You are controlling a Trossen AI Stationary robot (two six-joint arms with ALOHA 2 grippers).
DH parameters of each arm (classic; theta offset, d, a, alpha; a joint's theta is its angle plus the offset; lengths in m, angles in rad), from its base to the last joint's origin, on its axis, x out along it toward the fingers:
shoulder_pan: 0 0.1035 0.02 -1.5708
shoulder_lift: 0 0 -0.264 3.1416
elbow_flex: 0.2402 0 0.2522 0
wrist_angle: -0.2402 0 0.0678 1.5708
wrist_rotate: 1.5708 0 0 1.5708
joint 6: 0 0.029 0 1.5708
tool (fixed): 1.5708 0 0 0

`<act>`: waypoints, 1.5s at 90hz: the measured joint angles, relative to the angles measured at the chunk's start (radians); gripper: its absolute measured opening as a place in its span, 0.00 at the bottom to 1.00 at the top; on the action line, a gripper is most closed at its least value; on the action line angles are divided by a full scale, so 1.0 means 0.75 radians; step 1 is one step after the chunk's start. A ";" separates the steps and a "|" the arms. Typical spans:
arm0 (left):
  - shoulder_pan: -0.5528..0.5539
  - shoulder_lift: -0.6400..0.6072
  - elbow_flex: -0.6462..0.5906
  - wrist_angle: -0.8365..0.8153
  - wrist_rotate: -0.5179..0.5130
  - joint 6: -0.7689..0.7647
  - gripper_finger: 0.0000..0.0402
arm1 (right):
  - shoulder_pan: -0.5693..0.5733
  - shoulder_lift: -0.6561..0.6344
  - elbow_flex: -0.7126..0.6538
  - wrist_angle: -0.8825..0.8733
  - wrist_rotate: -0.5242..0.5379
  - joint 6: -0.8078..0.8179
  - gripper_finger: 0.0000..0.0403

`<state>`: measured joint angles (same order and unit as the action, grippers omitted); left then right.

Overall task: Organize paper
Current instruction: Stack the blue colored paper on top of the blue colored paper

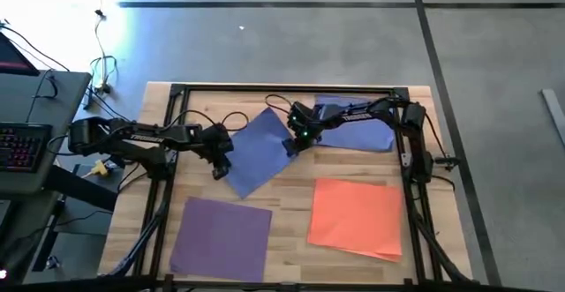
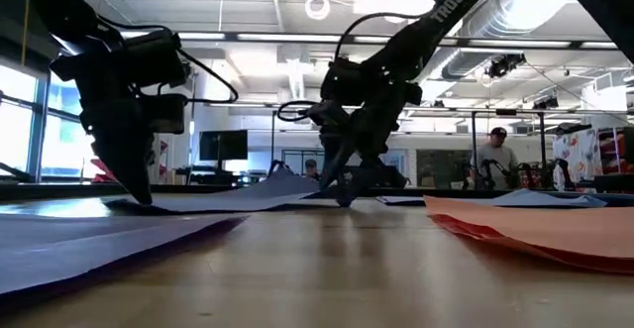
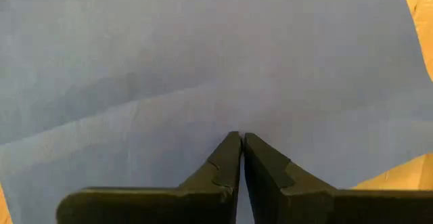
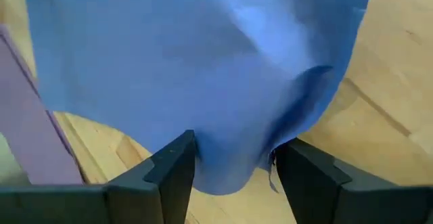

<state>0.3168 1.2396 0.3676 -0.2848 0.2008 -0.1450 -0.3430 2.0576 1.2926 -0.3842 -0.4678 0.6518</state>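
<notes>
On the tabletop, the purple sheet lies at 7 o'clock and the orange sheet at 5 o'clock, both flat at the near edge. At centre, the tilted blue sheet is held from both sides: the left gripper, fingers closed together, presses on its 9 o'clock corner, and the right gripper, fingers apart, straddles its raised 3 o'clock edge. A second blue sheet lies farther back at 1 o'clock, beneath the right arm.
</notes>
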 joint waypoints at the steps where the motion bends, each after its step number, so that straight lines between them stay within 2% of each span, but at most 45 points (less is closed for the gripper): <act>1: 0.000 0.000 0.000 0.000 0.000 0.000 0.00 | 0.000 -0.001 0.000 -0.002 0.002 0.002 0.43; 22: 0.000 0.000 0.000 0.000 -0.001 0.000 0.00 | -0.023 -0.010 0.002 -0.070 0.056 0.073 0.29; 42: 0.000 0.000 0.001 0.001 -0.002 0.001 0.00 | -0.023 -0.011 0.002 -0.083 0.126 0.068 0.05; 47: 0.000 0.000 0.001 0.001 -0.002 0.000 0.00 | -0.021 -0.011 0.002 -0.082 0.134 0.065 0.02; 59: 0.000 -0.001 0.006 -0.007 -0.002 -0.007 0.00 | -0.007 -0.032 0.002 -0.102 0.153 0.073 0.00; 68: 0.000 -0.013 0.065 -0.117 -0.019 -0.039 0.00 | 0.006 -0.082 0.002 -0.148 0.169 0.089 0.00; 79: 0.000 -0.030 0.204 -0.297 -0.027 -0.044 0.00 | 0.015 -0.169 0.002 -0.249 0.242 0.137 0.00; 91: 0.000 -0.035 0.392 -0.500 -0.104 0.009 0.00 | -0.007 -0.284 0.003 -0.373 0.247 0.197 0.00; 102: 0.000 -0.038 0.568 -0.603 -0.239 0.071 0.00 | -0.048 -0.390 0.003 -0.554 0.315 0.239 0.00; 113: 0.002 -0.038 0.697 -0.619 -0.350 0.122 0.00 | -0.119 -0.523 0.003 -0.798 0.467 0.248 0.00; 135: 0.002 -0.039 0.785 -0.582 -0.405 0.162 0.00 | -0.395 -0.764 0.003 -1.332 0.699 0.280 0.00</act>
<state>0.3180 1.2102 0.9565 -0.7215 -0.1028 -0.0238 -0.6388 1.4846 1.2945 -1.3833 0.0565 0.8617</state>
